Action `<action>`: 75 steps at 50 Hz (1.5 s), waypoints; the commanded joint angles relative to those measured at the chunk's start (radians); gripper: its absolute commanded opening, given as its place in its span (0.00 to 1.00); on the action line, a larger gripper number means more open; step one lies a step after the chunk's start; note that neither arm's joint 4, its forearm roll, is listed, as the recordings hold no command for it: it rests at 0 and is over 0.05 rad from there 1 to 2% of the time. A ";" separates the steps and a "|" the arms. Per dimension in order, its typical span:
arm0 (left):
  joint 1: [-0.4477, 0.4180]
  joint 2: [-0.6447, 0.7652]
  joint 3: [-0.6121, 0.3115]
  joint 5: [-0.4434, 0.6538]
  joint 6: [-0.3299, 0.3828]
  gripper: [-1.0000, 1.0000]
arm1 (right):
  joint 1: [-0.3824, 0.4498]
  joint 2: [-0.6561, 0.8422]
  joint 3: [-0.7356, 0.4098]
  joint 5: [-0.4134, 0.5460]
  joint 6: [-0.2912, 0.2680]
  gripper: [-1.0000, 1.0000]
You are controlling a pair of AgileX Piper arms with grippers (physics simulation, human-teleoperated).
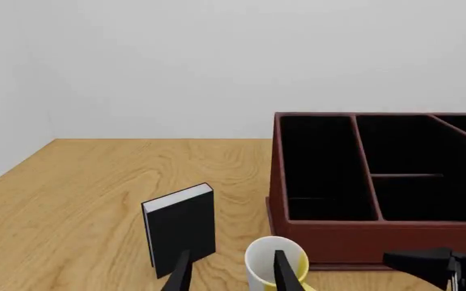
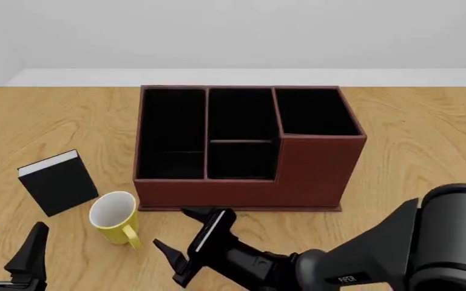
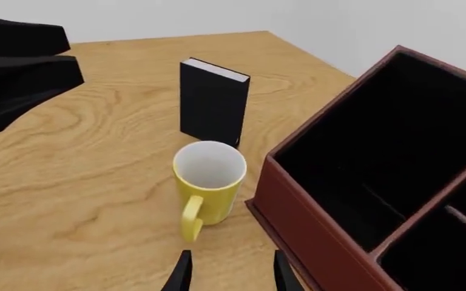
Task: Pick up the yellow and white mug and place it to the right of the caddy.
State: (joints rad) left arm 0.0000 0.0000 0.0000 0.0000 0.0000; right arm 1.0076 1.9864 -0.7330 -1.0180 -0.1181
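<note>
The yellow and white mug [image 2: 114, 215] stands upright on the table just off the caddy's front-left corner, its handle turned toward the near edge. The reddish-brown caddy [image 2: 241, 191] sits mid-table with black compartments. My right gripper [image 2: 172, 228] is open and empty, low over the table just right of the mug, pointing at it. In the right wrist view the mug [image 3: 209, 182] lies a short way beyond the open gripper [image 3: 231, 274]. My left gripper [image 2: 6, 244] is open at the near-left edge; in its view one of its fingers crosses the mug [image 1: 259, 260].
A small black book [image 2: 57, 182] with white pages stands upright left of the mug. The wooden table [image 2: 427, 139] stretches bare right of the caddy. The caddy wall [image 3: 298, 212] runs close beside the right gripper. A white wall backs the table.
</note>
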 commanded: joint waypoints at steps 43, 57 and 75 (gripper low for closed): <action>0.000 0.000 0.000 0.000 0.000 1.00 | 0.056 0.203 -0.281 0.127 0.028 1.00; 0.000 0.000 0.000 0.000 0.000 1.00 | 0.057 0.217 -0.304 0.097 -0.038 1.00; 0.000 0.000 0.000 0.000 0.000 1.00 | 0.040 0.259 -0.344 0.109 -0.027 1.00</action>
State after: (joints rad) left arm 0.0000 0.0000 0.0000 0.0000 0.0000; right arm 1.0558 2.2265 -1.0570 -0.9138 -0.1475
